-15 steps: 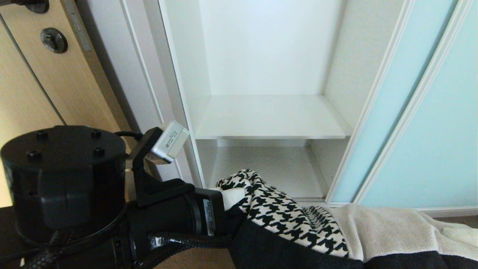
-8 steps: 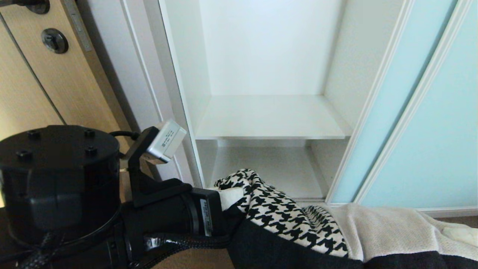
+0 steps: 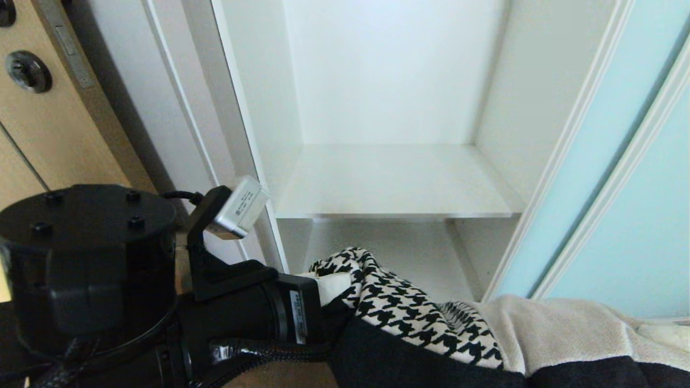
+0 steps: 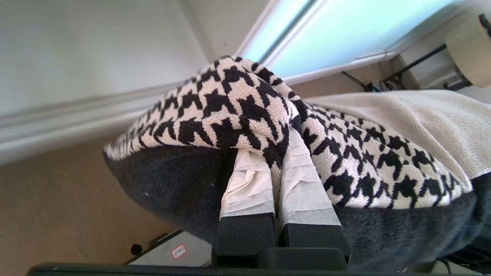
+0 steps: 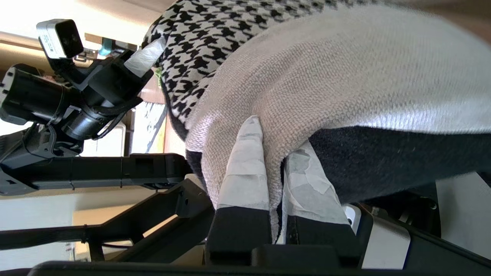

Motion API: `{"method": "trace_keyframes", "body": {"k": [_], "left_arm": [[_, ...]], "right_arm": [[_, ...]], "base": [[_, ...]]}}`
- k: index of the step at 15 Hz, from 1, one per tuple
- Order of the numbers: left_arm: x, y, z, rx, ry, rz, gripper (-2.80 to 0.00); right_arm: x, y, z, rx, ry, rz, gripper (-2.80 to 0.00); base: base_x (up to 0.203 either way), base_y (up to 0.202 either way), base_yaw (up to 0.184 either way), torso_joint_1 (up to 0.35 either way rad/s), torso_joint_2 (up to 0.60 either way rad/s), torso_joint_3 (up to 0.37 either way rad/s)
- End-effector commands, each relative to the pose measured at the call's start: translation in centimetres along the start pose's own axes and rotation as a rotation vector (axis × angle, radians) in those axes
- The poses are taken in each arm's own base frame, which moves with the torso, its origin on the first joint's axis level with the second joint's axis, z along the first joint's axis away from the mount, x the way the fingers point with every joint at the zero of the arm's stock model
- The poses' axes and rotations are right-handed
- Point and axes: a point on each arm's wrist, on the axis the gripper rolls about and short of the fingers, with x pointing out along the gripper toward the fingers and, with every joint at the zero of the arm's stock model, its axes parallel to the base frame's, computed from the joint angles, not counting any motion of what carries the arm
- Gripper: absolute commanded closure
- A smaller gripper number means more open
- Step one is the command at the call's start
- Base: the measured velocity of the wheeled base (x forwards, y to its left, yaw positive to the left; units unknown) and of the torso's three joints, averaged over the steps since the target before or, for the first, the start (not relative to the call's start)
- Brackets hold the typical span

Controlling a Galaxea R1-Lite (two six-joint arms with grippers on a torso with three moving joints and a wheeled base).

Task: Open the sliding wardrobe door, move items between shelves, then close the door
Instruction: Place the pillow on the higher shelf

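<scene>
Cushion [image 3: 431, 328], clenched by both grippers at its edges, faces open shelves [image 3: 393, 186].

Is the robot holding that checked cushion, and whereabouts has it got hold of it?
Yes. The cushion is held by both tools: the left tool pinches its houndstooth corner, the right tool pinches its cream edge.

woolly houndstooth cloth on the cushion [image 3: 409, 315], coarse cream weave beside it, fuzzy black back underneath. crinkled white tape wraps the left end effector [image 4: 274, 153] fingers [image 4: 247, 180]. shelves [image 3: 393, 183] look smooth matt white laminate. sliding wardrobe door [image 3: 636, 215] is frosted aqua glass, and the tan door [image 3: 48, 129] shows wood grain.
</scene>
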Motion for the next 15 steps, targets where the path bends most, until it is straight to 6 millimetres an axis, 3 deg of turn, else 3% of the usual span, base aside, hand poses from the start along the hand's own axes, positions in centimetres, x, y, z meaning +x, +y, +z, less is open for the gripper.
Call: {"method": "trace_keyframes", "body": {"k": [1, 3, 9, 15], "left_arm": [[0.2, 0.1, -0.2, -0.002, 0.007, 0.005, 0.00], [0.2, 0.1, -0.2, -0.001, 0.008, 0.004, 0.00], [0.7, -0.3, 0.7, -0.009, -0.041, 0.041, 0.00], [1.0, -1.3, 5.2, -0.037, -0.194, 0.024, 0.00]], "right_arm": [[0.1, -0.1, 0.0, 0.006, 0.009, 0.000, 0.00], [0.1, 0.0, 0.0, 0.007, 0.007, 0.000, 0.00], [0.6, 0.6, 1.3, -0.019, -0.023, 0.019, 0.00], [1.4, 4.3, 6.9, -0.090, -0.123, 0.037, 0.00]], "base": [[0.197, 0.000, 0.001, -0.002, 0.00, 0.012], [0.153, 0.000, 0.001, 0.008, 0.01, 0.005], [0.000, 0.000, 0.000, 0.000, 0.00, 0.000], [0.000, 0.000, 0.000, 0.000, 0.00, 0.000]]}}
